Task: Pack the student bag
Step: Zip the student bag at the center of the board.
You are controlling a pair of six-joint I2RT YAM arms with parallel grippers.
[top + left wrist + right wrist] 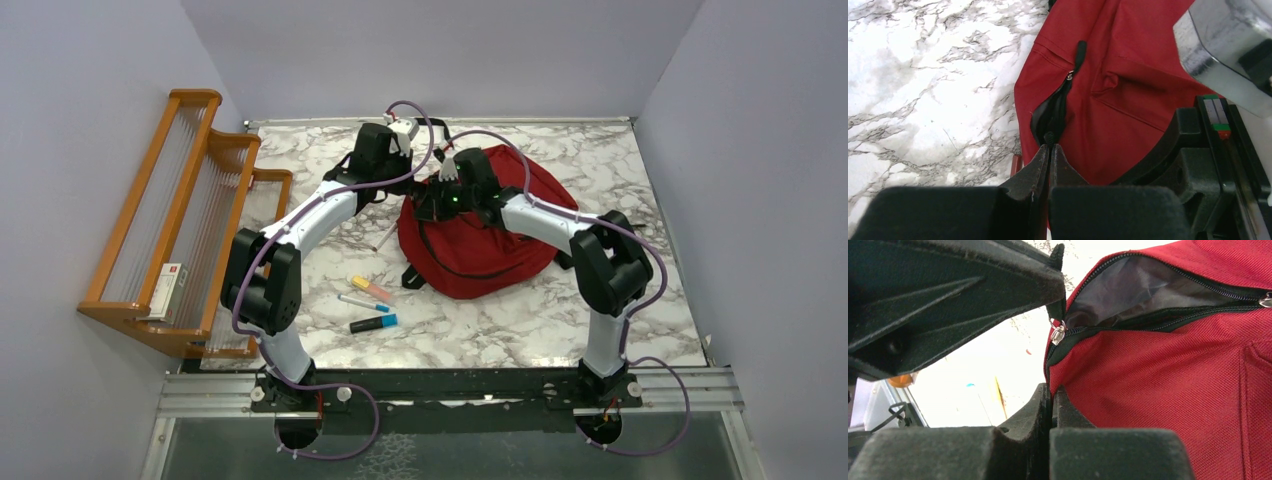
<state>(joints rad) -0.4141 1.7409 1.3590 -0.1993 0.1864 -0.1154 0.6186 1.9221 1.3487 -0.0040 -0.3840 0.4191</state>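
Partly, the right arm (pixel 545 222) hides the bag (pixel 480 255), so its long axis is unclear. It lies flat at the far middle of the table (pixel 620 180), zipper mouth toward the near left. The left gripper (pixel 1049 150) and the right gripper (pixel 1052 390) are pressed closed at its edge.

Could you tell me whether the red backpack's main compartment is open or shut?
Partly open: grey lining shows between the parted zipper rows.

Closed left claw (pixel 1049 150) pinching zipper pull (pixel 1049 136), student bag (pixel 1128 75).
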